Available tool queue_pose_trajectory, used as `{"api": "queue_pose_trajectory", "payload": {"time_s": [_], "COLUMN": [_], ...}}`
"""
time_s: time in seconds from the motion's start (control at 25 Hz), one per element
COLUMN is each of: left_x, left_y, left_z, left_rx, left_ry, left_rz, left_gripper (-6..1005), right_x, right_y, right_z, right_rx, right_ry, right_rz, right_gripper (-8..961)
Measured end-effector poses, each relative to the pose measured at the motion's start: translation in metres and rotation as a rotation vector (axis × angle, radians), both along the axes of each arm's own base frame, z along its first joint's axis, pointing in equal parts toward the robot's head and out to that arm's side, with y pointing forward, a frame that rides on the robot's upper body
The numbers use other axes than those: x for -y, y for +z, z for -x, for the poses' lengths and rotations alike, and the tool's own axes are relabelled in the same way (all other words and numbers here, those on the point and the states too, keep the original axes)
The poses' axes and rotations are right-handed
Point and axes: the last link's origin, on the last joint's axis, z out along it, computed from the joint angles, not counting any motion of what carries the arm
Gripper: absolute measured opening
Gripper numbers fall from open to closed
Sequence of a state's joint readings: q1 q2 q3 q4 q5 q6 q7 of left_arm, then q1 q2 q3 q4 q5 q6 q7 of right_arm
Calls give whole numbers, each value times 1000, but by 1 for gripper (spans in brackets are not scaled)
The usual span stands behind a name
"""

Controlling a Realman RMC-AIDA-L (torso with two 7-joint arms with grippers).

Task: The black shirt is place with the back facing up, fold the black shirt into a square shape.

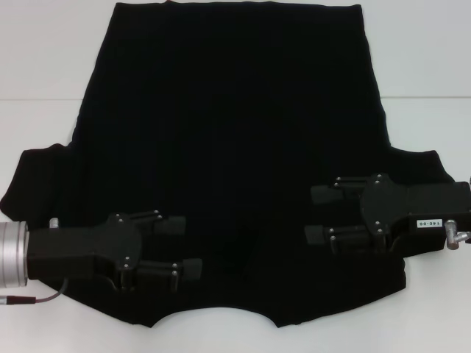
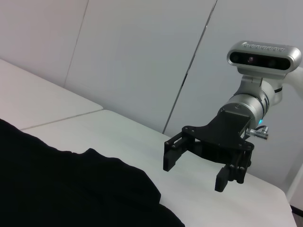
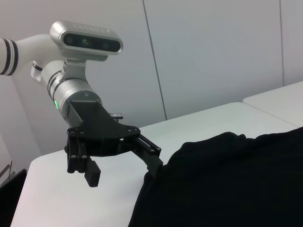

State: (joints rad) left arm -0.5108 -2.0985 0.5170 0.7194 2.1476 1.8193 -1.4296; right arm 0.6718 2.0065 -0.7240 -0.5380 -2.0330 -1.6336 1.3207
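White table [image 1: 51, 66], matte, with a thin seam running across it in the head view; a second tabletop [image 2: 33, 94] butts against it, the joint showing as a narrow line. Behind, a pale grey wall [image 2: 142, 52] of flat panels split by dark thin joints, some vertical, some slanted in the wrist views. Light even and diffuse, soft shadows only. Dark object [image 3: 12, 189] at table edge, unclear.

This looks like a robotics lab or test cell. A white table [image 1: 44, 59] made of joined panels stands before plain pale wall panels [image 2: 142, 56] with narrow seams. Nothing homely shows, only a black garment and two camera-topped robot arms [image 3: 71, 90] over the table.
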Motion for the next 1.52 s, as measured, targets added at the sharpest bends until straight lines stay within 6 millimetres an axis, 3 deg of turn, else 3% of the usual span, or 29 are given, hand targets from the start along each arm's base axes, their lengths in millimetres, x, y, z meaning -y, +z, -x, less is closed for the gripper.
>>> {"api": "queue_pose_trajectory", "payload": {"time_s": [0.48, 0.6, 0.88, 1.2, 1.52], "left_x": [-2, -14, -55, -59, -57], "left_y": [1, 8, 52, 81, 93], "left_z": [1, 11, 52, 79, 101], "left_rx": [2, 0, 18, -30, -104], "left_ry": [23, 159, 662, 988, 1143], "left_rz": [-10, -69, -237, -263, -318], "left_gripper": [910, 908, 903, 898, 894], "right_x": [1, -1, -3, -5, -6], "right_y": [-1, 0, -1, -6, -8], "right_z": [0, 0, 3, 7, 7], "right_rx": [-3, -9, -45, -68, -64], "right_ry": [-4, -10, -28, -52, -55], "right_rz": [2, -8, -34, -47, -55], "right_gripper": [790, 790, 791, 791, 791]}}
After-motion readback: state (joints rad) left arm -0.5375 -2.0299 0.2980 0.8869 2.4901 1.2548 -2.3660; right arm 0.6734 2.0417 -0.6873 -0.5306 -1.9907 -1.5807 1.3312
